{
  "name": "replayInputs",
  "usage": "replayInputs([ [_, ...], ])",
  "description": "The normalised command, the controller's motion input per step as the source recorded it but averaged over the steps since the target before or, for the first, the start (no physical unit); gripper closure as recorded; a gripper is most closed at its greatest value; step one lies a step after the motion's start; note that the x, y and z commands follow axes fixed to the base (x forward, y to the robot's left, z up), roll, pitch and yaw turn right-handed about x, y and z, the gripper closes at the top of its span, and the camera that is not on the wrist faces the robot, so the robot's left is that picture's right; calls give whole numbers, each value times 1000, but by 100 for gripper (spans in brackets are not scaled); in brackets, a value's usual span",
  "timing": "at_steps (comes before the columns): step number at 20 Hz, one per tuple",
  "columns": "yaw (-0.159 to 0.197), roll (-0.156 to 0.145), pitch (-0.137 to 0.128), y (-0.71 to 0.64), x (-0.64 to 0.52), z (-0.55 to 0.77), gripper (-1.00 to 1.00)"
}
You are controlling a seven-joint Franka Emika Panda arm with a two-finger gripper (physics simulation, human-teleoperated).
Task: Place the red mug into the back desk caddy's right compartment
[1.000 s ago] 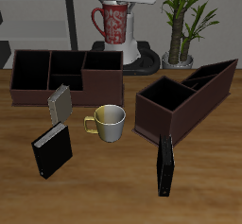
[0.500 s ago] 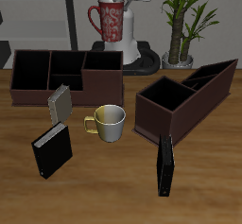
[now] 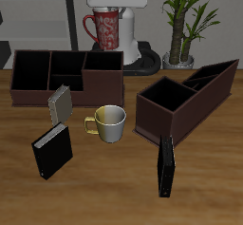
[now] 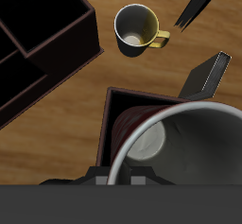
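The red mug (image 3: pixel 105 28), patterned with a red handle, hangs in my gripper (image 3: pixel 113 11) high above the back of the table. My gripper is shut on the mug's rim. The back desk caddy (image 3: pixel 38 88) is the long dark brown box below. The mug is above its right compartment (image 3: pixel 102 62), the end section, well clear of its walls. In the wrist view the mug's whitish inside (image 4: pixel 194 157) fills the near field. That compartment's wall (image 4: pixel 106 124) shows beneath it.
A cream-yellow mug (image 3: pixel 109 122) (image 4: pixel 138 26) stands in front of the caddy. An angled dark brown caddy (image 3: pixel 180 101) (image 4: pixel 43 39) is beside it. A grey book (image 3: pixel 60 103) stands in front of the caddy. Two black books (image 3: pixel 52 151) (image 3: pixel 166 166) stand nearer the front edge.
The mug and my gripper have shifted slightly sideways and a little lower over the caddy's end section. Nothing on the table has moved.
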Motion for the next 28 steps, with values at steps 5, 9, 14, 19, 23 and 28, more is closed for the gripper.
replayInputs([
  [5,-14,15,19,37,94,-233,100],
  [9,-28,-12,7,-42,108,-254,100],
  [14,-19,-7,15,-24,35,-235,100],
  [19,-28,9,18,39,-10,-269,100],
  [23,-36,-13,-1,-21,-37,-154,100],
  [28,-20,-8,-5,-18,16,-183,100],
])
